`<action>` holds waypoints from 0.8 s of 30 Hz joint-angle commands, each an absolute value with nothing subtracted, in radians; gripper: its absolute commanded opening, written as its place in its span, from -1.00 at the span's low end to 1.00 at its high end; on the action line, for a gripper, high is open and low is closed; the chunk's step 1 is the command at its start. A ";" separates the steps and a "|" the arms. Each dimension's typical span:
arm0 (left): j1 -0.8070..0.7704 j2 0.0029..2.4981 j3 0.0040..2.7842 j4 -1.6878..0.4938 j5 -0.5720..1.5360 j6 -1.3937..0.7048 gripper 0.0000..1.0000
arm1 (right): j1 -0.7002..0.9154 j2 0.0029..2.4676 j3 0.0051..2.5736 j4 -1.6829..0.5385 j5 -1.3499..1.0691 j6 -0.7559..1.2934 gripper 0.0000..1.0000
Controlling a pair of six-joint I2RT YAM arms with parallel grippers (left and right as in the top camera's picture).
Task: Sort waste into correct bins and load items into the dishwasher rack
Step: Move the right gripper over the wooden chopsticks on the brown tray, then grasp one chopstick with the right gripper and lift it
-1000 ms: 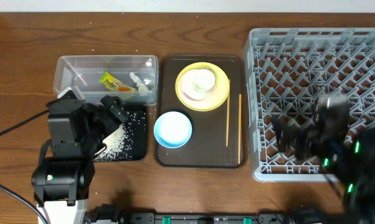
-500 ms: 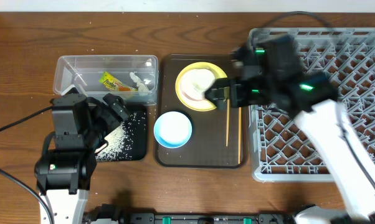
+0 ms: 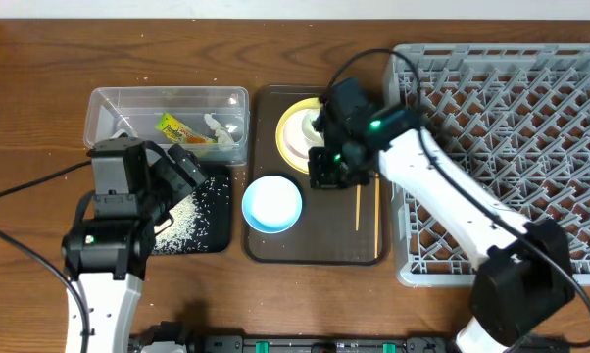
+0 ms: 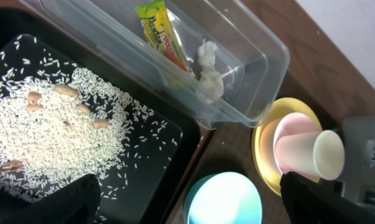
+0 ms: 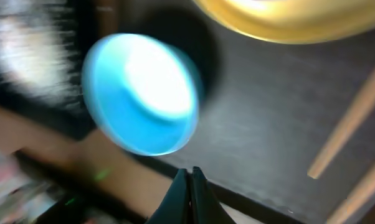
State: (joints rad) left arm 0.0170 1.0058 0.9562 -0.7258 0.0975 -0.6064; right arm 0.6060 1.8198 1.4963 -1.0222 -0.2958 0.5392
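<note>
The right gripper [image 5: 189,174] was seen clenched on nothing above the dark brown serving tray [image 3: 315,237], between the light blue bowl [image 5: 141,102] and the chopsticks [image 5: 346,130]. The left gripper [image 4: 189,186] was held wide open over the black tray [image 4: 172,140]. If lowered with its jaws pinched, the right gripper could have toppled the white cup [image 4: 309,152], which lay tilted in the pink bowl [image 4: 290,123] on the yellow plate [image 4: 262,149]. It could also have scattered the chopsticks, and nothing was yet loaded in the dishwasher rack [image 3: 530,88].

Clear rectangular plastic tub [image 3: 168,93], glossy; shallow black tray [image 3: 220,240], matt; thin wooden chopsticks [image 3: 377,221], smooth; grey plastic lattice rack [image 3: 530,108], matt.
</note>
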 commanded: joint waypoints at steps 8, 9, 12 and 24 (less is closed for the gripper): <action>0.021 1.047 0.970 -0.726 0.089 -0.607 0.89 | 0.690 1.827 1.502 -1.131 0.200 0.736 -0.77; 0.021 1.048 0.970 -0.725 0.089 -0.607 0.89 | 0.694 1.827 1.496 -1.134 0.215 0.736 -0.70; 0.021 1.051 0.970 -0.725 0.089 -0.607 0.89 | 0.696 1.827 1.469 -1.133 0.251 0.736 -0.56; 0.021 1.051 0.970 -0.726 0.089 -0.607 0.89 | 0.669 1.827 1.322 -0.987 0.258 0.736 -0.44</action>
State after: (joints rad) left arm 0.0170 1.0473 0.9562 -0.7258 0.0975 -0.6064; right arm 0.6846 1.8259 1.3476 -1.0012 0.2344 0.7238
